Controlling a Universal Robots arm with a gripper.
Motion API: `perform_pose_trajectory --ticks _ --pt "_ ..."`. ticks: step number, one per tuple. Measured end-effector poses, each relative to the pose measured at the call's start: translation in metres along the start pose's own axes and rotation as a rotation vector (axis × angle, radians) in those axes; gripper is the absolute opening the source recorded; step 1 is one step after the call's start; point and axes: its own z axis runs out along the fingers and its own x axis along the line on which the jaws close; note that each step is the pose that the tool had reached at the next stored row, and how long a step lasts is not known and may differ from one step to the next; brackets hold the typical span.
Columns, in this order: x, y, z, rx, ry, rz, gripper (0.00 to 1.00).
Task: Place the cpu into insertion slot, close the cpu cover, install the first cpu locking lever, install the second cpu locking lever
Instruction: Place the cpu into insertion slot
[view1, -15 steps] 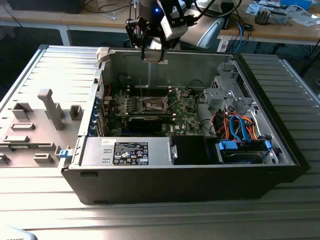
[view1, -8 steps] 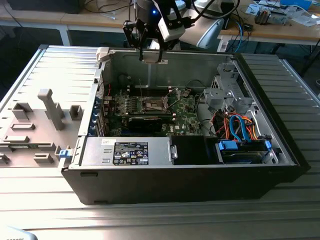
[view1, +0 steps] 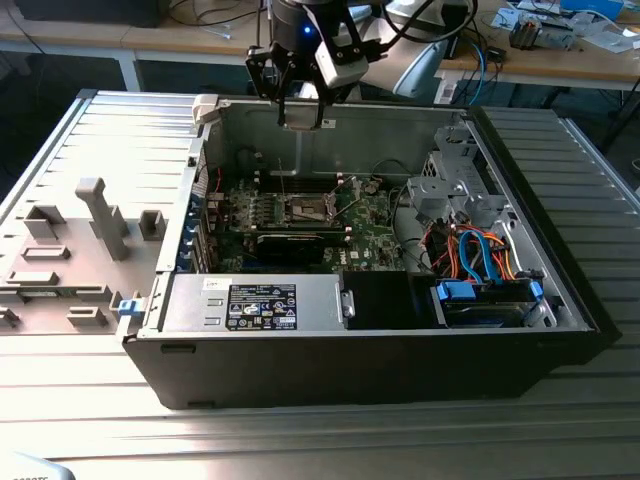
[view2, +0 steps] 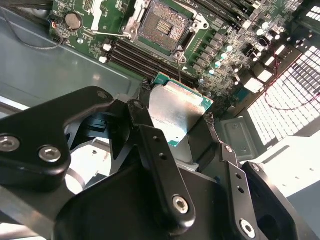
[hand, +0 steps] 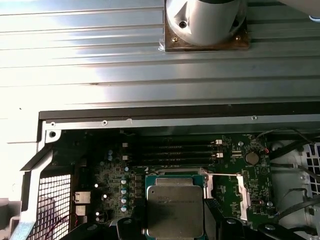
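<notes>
A ribbed silver metal counter (view1: 300, 440) carried an open black computer case (view1: 350, 370) with a green circuit board (view1: 372, 236) on its floor. Over the case's far wall hung the black gripper (view1: 302, 108), clamped on the small square silvery-topped cpu (view2: 176, 112), well above the open dark square insertion slot (view2: 162, 22).

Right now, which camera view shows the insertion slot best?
The second wrist view: the insertion slot lies open, its contact field plain. The exterior view shows it small and far off; in the first wrist view the held cpu blocks it.
</notes>
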Motion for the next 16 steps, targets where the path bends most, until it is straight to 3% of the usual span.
perform_pose_trajectory --ticks 1,3,5,7,10,16 --pt "-0.0001 -0.0007 0.0009 0.0 0.0 0.0 0.54" --pt "-0.0001 -0.0011 0.0021 0.0081 -0.0001 0.0 0.54" --pt "-0.0001 -0.0012 0.0029 0.0232 -0.0007 0.0 0.54" --pt "-0.0002 -0.0016 0.004 0.0318 -0.001 0.0 0.54" --pt "-0.0002 -0.0018 0.0054 0.0364 -0.0009 0.0 0.54" --pt "-0.0003 -0.0031 0.0082 0.0377 -0.0011 0.0 0.54"
